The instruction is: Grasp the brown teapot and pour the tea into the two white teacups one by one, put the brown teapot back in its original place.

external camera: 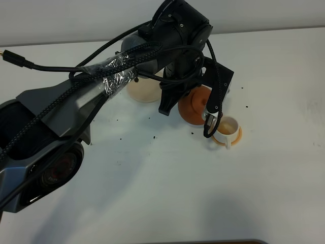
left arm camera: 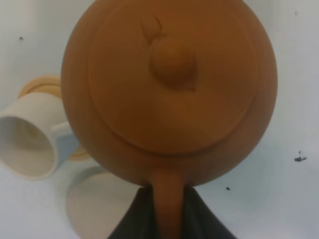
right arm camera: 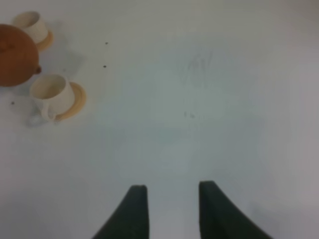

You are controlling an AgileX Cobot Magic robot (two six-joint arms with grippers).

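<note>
A: Clay, reddish-brown: one brown teapot (external camera: 195, 104), lid on. Location?
B: Clamped by its loop handle in the left hand (left arm camera: 167, 214), off the pale coaster (external camera: 143, 90), spout just beside the near white teacup (external camera: 227, 127) (which sits on its orange saucer (external camera: 238, 136)).
A: Right hand (right arm camera: 172, 209)?
B: Jaws apart, empty, over the desk (right arm camera: 199, 99), well apart from the far teacup (right arm camera: 27, 22).
</note>
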